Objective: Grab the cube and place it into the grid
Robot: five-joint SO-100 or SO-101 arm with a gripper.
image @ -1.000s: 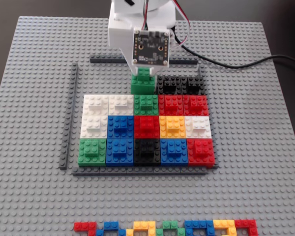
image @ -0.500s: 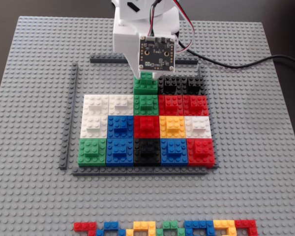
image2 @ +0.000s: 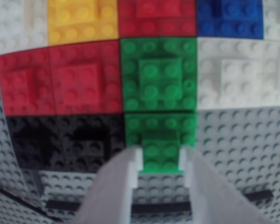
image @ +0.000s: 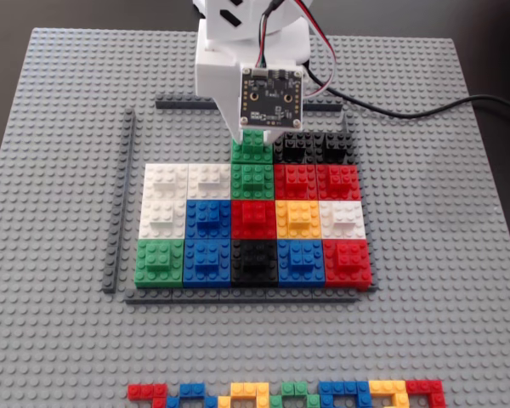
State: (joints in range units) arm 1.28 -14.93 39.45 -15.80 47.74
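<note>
My gripper point(image2: 160, 161) fingers look like matt white plastic. The cube point(image2: 160, 140) is glossy studded plastic, same as the grid point(image: 255, 217). Grey baseplate point(image: 59, 127) looks duller.

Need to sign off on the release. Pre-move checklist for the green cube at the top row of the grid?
1. Hand straddles the cube's top brick, fingers either side: ok.
2. Green cube lined up with the green block below it in the column: ok in the wrist view.
3. Cube beside the black blocks, no overlap: ok.
4. Cube pressed fully onto the baseplate: cannot tell.
5. Fingers still squeezing or already loose: cannot tell.
6. Top frame strip clear behind the cube: ok.
</note>
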